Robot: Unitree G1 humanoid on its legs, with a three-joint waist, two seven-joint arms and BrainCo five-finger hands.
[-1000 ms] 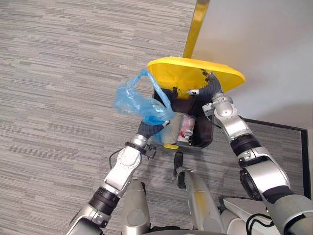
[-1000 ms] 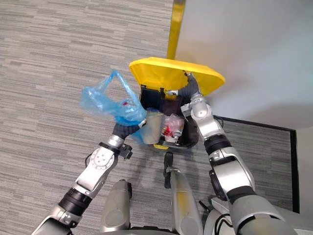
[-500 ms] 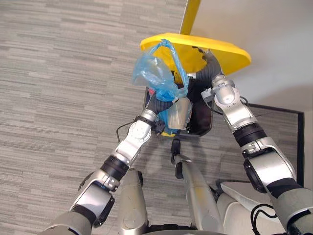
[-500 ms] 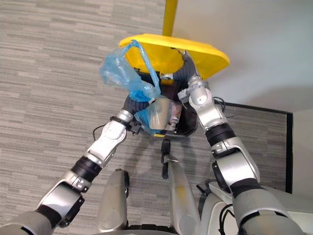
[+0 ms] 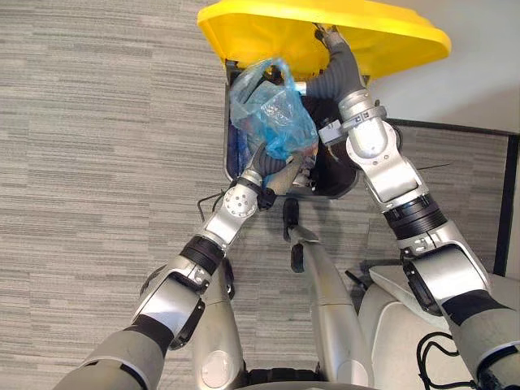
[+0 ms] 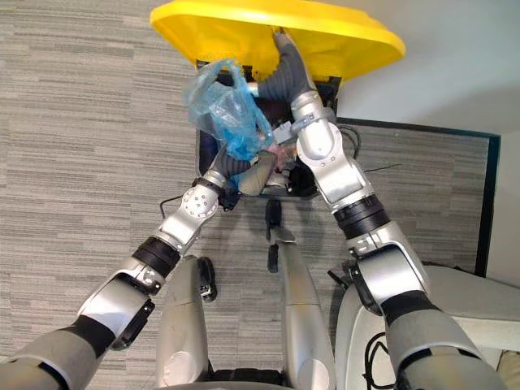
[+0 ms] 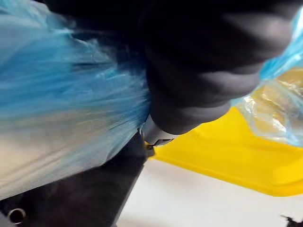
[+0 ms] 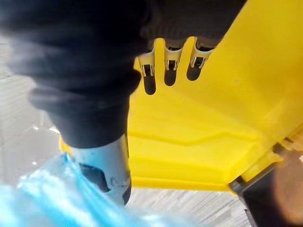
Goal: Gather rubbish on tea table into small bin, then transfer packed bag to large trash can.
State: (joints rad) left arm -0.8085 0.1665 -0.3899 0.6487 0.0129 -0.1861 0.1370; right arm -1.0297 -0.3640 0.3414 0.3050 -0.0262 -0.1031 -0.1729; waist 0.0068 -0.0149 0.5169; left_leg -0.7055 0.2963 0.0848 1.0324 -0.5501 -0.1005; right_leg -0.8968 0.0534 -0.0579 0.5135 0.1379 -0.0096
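The large black trash can [image 5: 228,146] stands open under its yellow lid [image 5: 268,32]. My right hand [image 5: 335,57] reaches up under the lid, its straight fingers [image 8: 165,61] pressed flat against the yellow underside [image 8: 189,127], holding it raised. My left hand [image 5: 262,169] is shut on the blue plastic bag [image 5: 272,110], which bulges over the can's opening with rubbish showing through it. In the left wrist view the blue film [image 7: 61,94] lies tight against the hand, with the lid's edge [image 7: 227,161] beyond.
Grey striped carpet [image 5: 97,146] spreads to the left of the can. The same carpet, edged by black skirting [image 5: 487,187], lies to the right, and a white wall [image 5: 487,89] rises behind the can.
The left hand has carried the blue bag from left of the can to over its opening. The right hand keeps the lid raised. The camera has moved nearer the can.
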